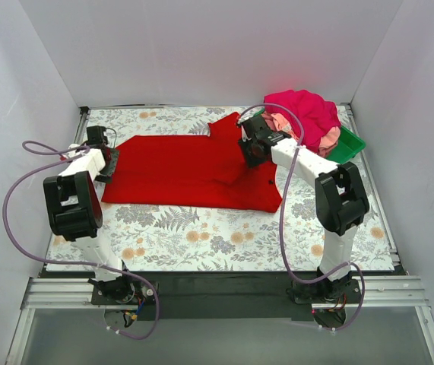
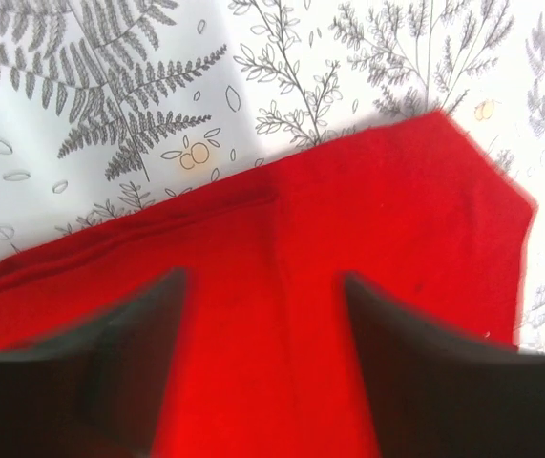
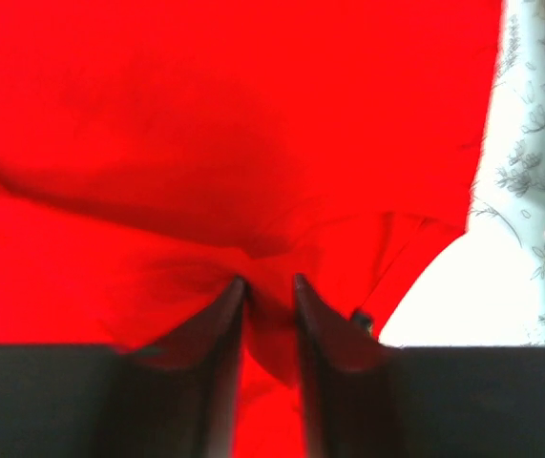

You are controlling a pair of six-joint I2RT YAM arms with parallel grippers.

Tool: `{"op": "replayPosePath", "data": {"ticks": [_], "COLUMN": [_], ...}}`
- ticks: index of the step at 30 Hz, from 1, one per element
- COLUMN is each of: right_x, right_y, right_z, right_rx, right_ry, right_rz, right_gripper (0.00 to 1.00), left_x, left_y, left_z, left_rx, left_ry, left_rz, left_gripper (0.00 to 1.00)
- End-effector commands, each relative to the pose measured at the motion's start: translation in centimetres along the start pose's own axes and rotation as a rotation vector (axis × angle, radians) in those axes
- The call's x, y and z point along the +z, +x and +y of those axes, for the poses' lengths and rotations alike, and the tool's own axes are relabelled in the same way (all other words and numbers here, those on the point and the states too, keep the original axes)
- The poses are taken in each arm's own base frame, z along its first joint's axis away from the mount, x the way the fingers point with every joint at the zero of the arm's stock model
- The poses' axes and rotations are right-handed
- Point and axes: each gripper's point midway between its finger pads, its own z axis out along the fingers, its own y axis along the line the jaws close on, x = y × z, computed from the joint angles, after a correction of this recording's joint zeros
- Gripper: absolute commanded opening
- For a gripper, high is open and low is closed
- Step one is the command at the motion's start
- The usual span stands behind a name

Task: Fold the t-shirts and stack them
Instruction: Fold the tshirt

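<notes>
The large red t-shirt lies spread across the middle of the table. My left gripper is open at the shirt's left edge, its fingers resting over the red cloth near a corner. My right gripper is partly open over a fold of the red t-shirt near its upper right part. A pile of magenta and light pink t-shirts sits in the back right corner.
A green plastic tray holds the pile at the back right. The table has a fern-and-flower patterned cover. White walls close in the left, back and right sides.
</notes>
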Motion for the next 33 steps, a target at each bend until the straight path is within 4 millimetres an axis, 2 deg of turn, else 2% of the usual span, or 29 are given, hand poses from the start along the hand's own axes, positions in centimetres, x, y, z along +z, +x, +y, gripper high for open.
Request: {"op": "replayPosePath", "data": {"ticks": [1, 2, 4, 5, 6, 7, 8, 9, 10, 11, 12, 15, 16, 19, 22, 23, 25, 26, 29, 30, 32, 33], "right_x": [-0.4, -0.9, -2.1, -2.3, -2.7, -4.0, -4.3, -3.8, -5.1, -5.3, -5.2, -5.8, -5.3, -3.8, -1.7, -1.6, -0.2, 0.0, 1.2, 1.3, 2.4, 2.3], "right_y": [-3.1, -3.8, -4.3, -3.4, -3.0, -3.0, -3.2, -0.6, -0.8, -1.1, 1.1, 1.4, 1.7, 1.2, 1.3, 0.6, 0.9, 0.3, 0.3, -0.5, -0.5, -1.7], "right_z": [-1.9, -2.4, -2.9, -2.7, -1.9, -1.5, -0.7, 0.8, 1.8, 3.0, 4.9, 7.6, 8.1, 8.7, 9.2, 9.3, 9.6, 9.6, 10.1, 10.2, 10.4, 10.5], "right_rx": [-0.009, -0.010, -0.010, -0.010, -0.007, -0.005, 0.004, 0.002, -0.002, -0.006, -0.017, -0.021, -0.022, -0.028, -0.029, -0.031, -0.026, -0.023, -0.021, -0.023, -0.015, -0.009], "right_ry": [0.041, 0.062, 0.084, 0.074, 0.027, -0.004, -0.046, -0.130, -0.194, -0.255, -0.370, -0.513, -0.525, -0.536, -0.540, -0.545, -0.551, -0.552, -0.565, -0.570, -0.570, -0.574], "right_rz": [-0.037, -0.043, -0.065, -0.052, -0.051, -0.074, -0.106, -0.065, -0.110, -0.152, -0.123, -0.160, -0.145, -0.132, -0.097, -0.107, -0.080, -0.088, -0.068, -0.083, -0.067, -0.090], "right_gripper": [0.37, 0.52, 0.63, 0.70, 0.76, 0.83, 0.94, 0.94, 0.94, 0.94, 0.94, 0.96, 0.96, 0.96, 0.96, 0.96, 0.96, 0.97, 0.97, 0.97, 0.97, 0.97], "left_x": [-2.7, -3.9, -5.3, -6.7, -7.1, -7.6, -8.8, -8.7, -9.0, -9.4, -9.1, -8.5, -8.0, -6.3, -5.3, -4.7, -4.1, -4.0, -3.8, -3.7, -3.5, -3.4], "left_y": [-2.6, -3.4, -4.0, -4.6, -4.5, -4.1, -4.1, -3.3, -2.7, -1.6, -0.3, 2.6, 3.5, 5.9, 7.0, 7.4, 7.4, 7.3, 7.3, 7.4, 7.2, 7.2], "left_z": [-1.5, -2.0, -2.1, -2.6, -2.4, -2.5, -2.7, -2.2, -2.2, -3.0, -2.2, -1.7, -1.0, 0.1, 0.9, 1.6, 2.0, 2.2, 2.5, 2.7, 2.9, 3.0], "left_rx": [-0.028, -0.039, -0.046, -0.054, -0.037, -0.031, -0.036, -0.030, -0.016, -0.007, 0.013, 0.065, 0.079, 0.126, 0.149, 0.154, 0.160, 0.160, 0.158, 0.157, 0.161, 0.162], "left_ry": [0.032, 0.057, 0.079, 0.115, 0.122, 0.141, 0.173, 0.181, 0.204, 0.255, 0.255, 0.254, 0.241, 0.209, 0.181, 0.158, 0.137, 0.131, 0.119, 0.115, 0.107, 0.101], "left_rz": [-0.069, -0.085, -0.096, -0.104, -0.099, -0.077, -0.068, -0.046, -0.020, 0.020, 0.047, 0.100, 0.122, 0.198, 0.228, 0.233, 0.223, 0.218, 0.211, 0.211, 0.199, 0.196], "left_gripper": [0.73, 0.87, 0.88, 0.88, 0.88, 0.88, 0.89, 0.89, 0.89, 0.90, 0.90, 0.90, 0.91, 0.91, 0.91, 0.91, 0.92, 0.91, 0.92, 0.92, 0.92, 0.92]}}
